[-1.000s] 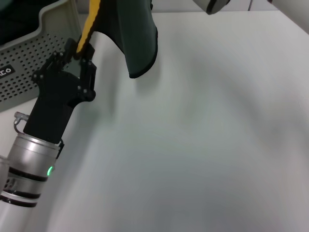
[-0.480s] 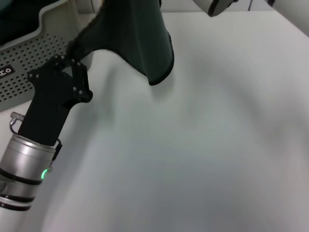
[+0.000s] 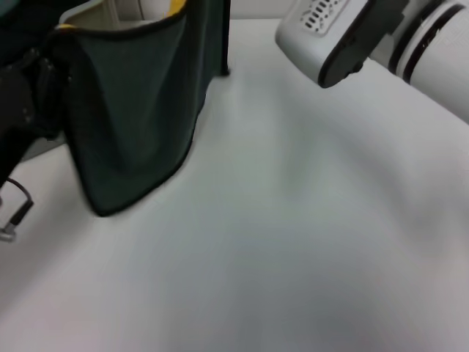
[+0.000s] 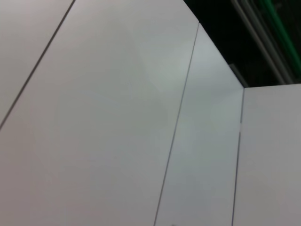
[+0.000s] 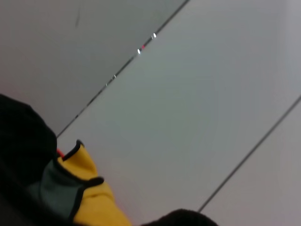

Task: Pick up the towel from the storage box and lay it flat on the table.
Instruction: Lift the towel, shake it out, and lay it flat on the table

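The towel [image 3: 132, 110] hangs spread above the table [image 3: 293, 242], dark side facing out, in front of the box [image 3: 88, 11]. The left gripper [image 3: 29, 95] holds one top corner; the right jaws grip the other.

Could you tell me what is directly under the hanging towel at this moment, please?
Under the towel, which hangs spread in the air, lies bare white table. Part of the storage box peeks out behind its top edge; the rest is covered.
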Motion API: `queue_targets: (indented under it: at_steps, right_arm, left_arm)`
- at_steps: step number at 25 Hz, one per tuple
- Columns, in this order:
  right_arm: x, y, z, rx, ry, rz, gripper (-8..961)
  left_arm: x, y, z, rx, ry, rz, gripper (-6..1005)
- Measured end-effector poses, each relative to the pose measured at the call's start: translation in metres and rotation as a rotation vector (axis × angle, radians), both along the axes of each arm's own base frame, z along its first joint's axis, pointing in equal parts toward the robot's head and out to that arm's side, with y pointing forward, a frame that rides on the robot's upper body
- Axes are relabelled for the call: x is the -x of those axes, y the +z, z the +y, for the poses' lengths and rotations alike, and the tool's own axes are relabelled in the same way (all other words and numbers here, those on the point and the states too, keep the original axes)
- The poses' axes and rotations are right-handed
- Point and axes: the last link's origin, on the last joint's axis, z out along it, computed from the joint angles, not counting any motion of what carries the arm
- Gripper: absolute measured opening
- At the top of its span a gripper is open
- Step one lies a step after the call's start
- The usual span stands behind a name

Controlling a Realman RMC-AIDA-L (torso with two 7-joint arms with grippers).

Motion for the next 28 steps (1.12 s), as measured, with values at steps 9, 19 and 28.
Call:
queue_targets:
  at_steps: [9, 19, 28]
  right_arm:
    - [-0.030, -0.032, 0.035, 0.147, -0.196, 0.041, 9]
    - [-0.025, -0.036, 0.039, 0.212, -0.202, 0.085, 8]
    - [-0.034, -0.002, 0.076, 0.215, -0.479, 0.124, 8]
  left_arm:
    - [0.004, 0.010, 0.001, -0.003, 0.002, 0.008, 12]
    - [0.009, 0.012, -0.004, 0.002, 0.021, -0.002, 14]
    - [0.007, 0.009, -0.003, 0.013, 0.017, -0.007, 15]
